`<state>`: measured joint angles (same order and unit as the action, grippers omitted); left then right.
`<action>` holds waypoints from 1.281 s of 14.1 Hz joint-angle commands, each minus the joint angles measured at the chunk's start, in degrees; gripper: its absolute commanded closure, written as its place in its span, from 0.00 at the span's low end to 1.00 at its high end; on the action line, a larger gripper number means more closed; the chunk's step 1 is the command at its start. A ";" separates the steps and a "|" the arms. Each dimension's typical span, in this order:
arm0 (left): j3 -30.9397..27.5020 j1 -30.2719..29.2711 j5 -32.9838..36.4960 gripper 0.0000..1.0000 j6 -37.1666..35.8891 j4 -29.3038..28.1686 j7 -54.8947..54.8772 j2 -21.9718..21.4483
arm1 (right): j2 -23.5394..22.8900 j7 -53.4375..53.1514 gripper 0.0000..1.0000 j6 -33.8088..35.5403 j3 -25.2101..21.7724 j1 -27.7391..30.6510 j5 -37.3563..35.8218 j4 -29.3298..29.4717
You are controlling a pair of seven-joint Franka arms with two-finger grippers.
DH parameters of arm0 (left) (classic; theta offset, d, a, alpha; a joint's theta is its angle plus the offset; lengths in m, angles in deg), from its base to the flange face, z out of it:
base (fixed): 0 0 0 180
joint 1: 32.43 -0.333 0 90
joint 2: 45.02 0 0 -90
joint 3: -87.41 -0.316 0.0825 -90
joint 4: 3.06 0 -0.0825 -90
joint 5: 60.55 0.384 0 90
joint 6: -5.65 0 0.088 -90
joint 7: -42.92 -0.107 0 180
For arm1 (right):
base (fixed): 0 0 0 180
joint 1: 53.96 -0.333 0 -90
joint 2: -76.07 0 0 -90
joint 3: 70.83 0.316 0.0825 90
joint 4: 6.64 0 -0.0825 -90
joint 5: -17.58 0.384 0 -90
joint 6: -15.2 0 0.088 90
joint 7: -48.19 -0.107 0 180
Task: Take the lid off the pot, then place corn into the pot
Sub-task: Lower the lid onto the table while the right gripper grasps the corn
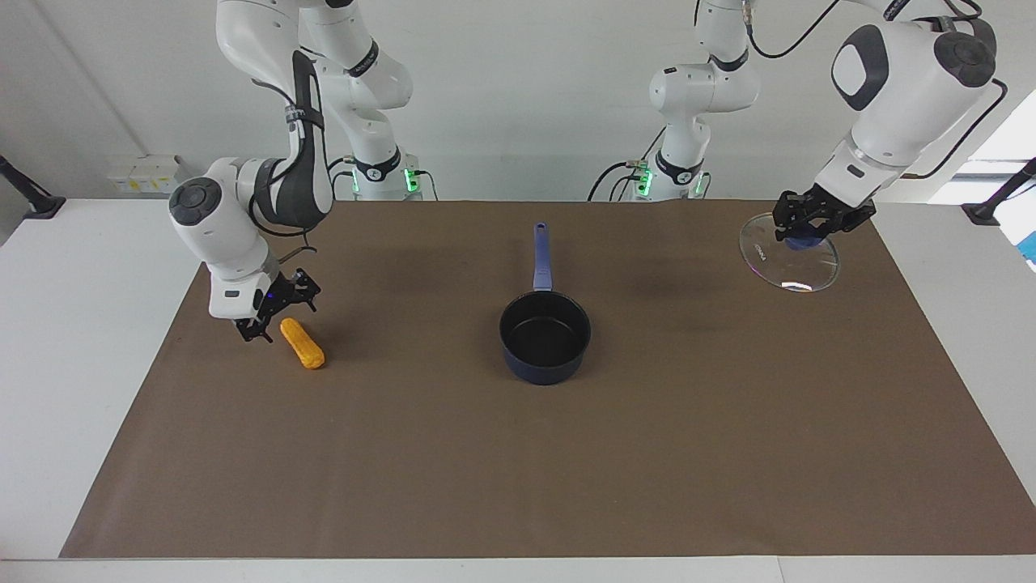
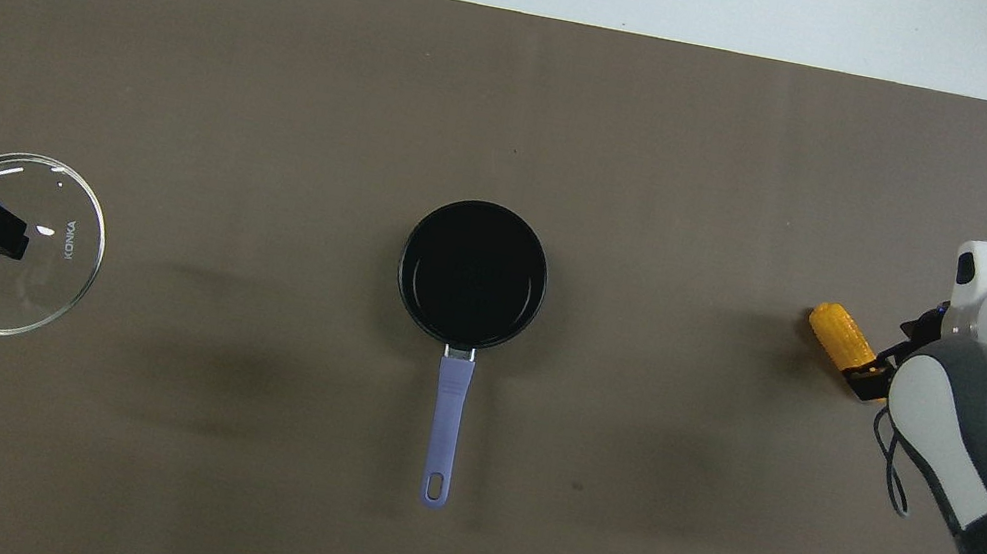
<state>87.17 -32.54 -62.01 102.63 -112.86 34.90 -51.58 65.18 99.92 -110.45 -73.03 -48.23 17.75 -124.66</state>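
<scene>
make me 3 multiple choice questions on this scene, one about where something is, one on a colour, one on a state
1. Where does the corn lie?
A. in the pot
B. on the brown mat toward the right arm's end of the table
C. on the lid

2. What colour is the pot handle?
A. red
B. green
C. blue

3. What state is the pot in?
A. uncovered and empty
B. covered by the lid
C. tipped on its side

Answers:
1 B: the corn rests on the brown mat beside the right gripper, apart from the pot.
2 C: the long straight handle shows blue in both views.
3 A: the black inside is bare, while the left gripper is shut on the lid by its knob at the left arm's end.
</scene>
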 commanded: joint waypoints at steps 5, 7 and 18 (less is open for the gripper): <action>0.51 -6.39 0.49 1.00 16.02 -15.08 -8.66 -2.75 | -3.53 1.09 0.00 -4.52 0.53 0.69 -0.69 -0.89; 0.51 -8.06 0.49 1.00 19.10 -17.37 -10.34 -1.79 | -3.71 0.56 0.00 -5.13 0.53 -0.10 -0.69 -0.89; 0.51 -11.49 0.40 0.93 33.10 -27.31 -13.16 3.39 | -4.85 -5.50 1.00 -5.05 0.53 -1.24 -0.61 -0.63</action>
<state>87.13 -43.00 -61.94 134.45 -139.77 22.54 -48.63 60.66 96.85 -114.29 -72.70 -48.66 17.74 -125.09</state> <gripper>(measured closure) 0.379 0.643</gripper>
